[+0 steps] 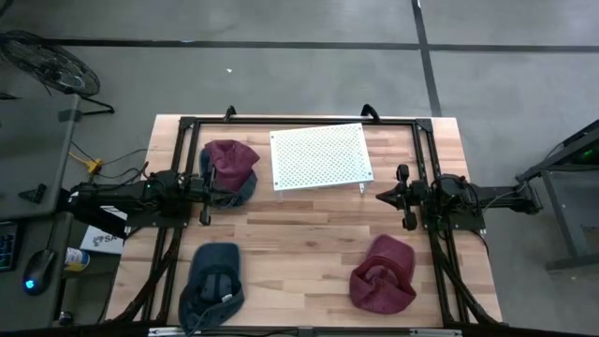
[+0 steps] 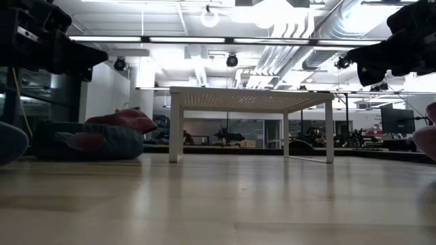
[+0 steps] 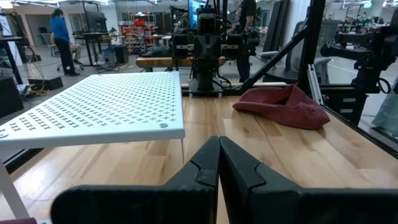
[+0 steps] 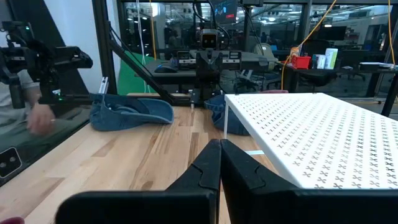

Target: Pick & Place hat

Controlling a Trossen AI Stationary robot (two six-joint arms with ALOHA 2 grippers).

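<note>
At nine o'clock on the desk [image 1: 309, 234], the left gripper [image 1: 208, 190] is clenched on nothing, beside a maroon hat [image 1: 230, 161] stacked on a blue one. Opposite at three o'clock, the right gripper [image 1: 382, 196] is clenched, empty too. Another blue hat [image 1: 212, 285] lies at seven o'clock, a maroon hat [image 1: 384, 274] at five, the white perforated stand [image 1: 320, 156] at twelve.

Four soft caps lie in the high view. A maroon hat [image 1: 230, 159] sits upper left of centre, resting on top of a blue one whose edge shows beneath it. A dark blue hat [image 1: 212, 285] lies at lower left, its inside turned up. A second maroon hat [image 1: 385, 273] lies at lower right, crumpled, opening upward.
</note>
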